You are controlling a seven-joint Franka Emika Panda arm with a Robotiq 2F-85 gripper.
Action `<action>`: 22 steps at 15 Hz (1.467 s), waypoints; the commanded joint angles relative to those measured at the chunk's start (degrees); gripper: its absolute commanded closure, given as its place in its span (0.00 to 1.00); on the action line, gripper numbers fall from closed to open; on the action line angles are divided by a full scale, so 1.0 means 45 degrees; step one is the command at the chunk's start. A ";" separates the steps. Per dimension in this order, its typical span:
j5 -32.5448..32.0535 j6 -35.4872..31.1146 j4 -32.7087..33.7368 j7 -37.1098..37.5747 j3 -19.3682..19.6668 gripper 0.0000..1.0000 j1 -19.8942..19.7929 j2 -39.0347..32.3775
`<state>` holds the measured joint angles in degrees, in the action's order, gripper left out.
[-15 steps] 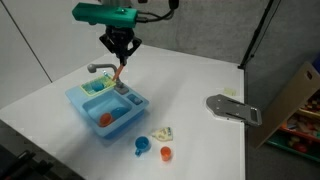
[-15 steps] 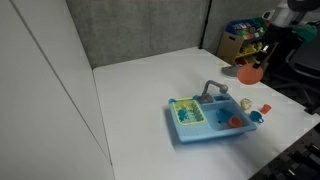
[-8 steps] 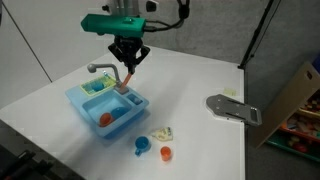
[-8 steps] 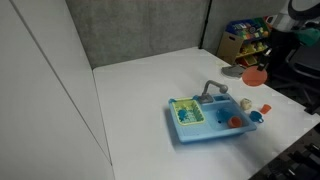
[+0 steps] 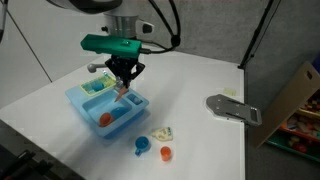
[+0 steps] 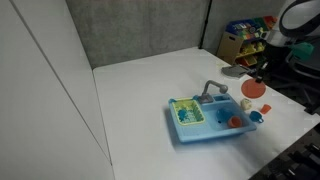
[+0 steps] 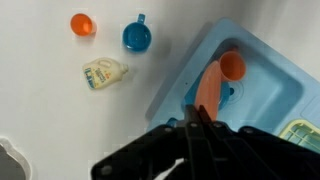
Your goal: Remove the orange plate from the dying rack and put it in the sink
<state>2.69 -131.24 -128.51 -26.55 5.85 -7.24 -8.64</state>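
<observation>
the orange plate (image 6: 252,89) was plain orange, the sink (image 7: 265,75) light blue, the dying rack (image 5: 97,87) yellow-green, the tabletop (image 5: 190,70) white, a cup (image 7: 137,37) blue.

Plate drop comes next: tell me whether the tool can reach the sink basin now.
Probably yes: the tool, shut on the orange plate, hangs above the sink basin; nothing stands between, though a red-orange toy lies inside.

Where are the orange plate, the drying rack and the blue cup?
orange plate (image 6: 252,89), in an exterior view, on its flat face.
drying rack (image 6: 186,113), in an exterior view, on its slatted middle.
blue cup (image 7: 137,37), wrist view, on its open mouth.
</observation>
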 commanded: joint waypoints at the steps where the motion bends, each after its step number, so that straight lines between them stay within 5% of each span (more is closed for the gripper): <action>1: 0.0709 -0.0186 -0.0124 -0.0745 -0.0410 0.97 -0.0119 -0.0134; 6: 0.1606 -0.0048 0.0002 -0.1317 -0.0820 0.97 -0.0198 -0.0125; 22: 0.1458 -0.0973 0.0823 -0.0780 -0.1394 0.97 -0.0110 -0.2091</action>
<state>8.08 -135.09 -127.43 -29.73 0.84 -7.16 -15.67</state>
